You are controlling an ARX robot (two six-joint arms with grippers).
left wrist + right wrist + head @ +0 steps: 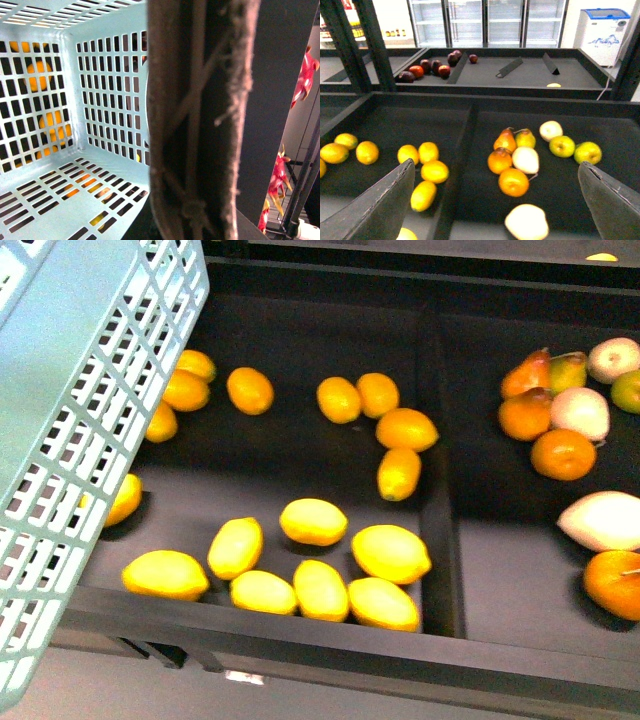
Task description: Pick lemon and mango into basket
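Note:
Several bright yellow lemons (313,521) lie in a cluster at the front of the left bin. The light blue slotted basket (70,390) hangs tilted over that bin's left end. My left gripper (200,150) is shut on the basket wall, and the basket's inside (50,210) holds no fruit. In the right wrist view my right gripper (496,165) stands open above the right bin, with nothing between its fingers (390,200). No mango can be picked out. The small dark red fruits (417,71) on the far shelf are too small to name.
Rounder orange-yellow fruits (250,390) lie behind the lemons. A dark divider (437,490) splits the shelf. The right bin holds oranges (563,454), pears (528,372), pale white fruits (605,520) and green apples (562,146). Red dragon fruits (305,75) lie beside the left arm.

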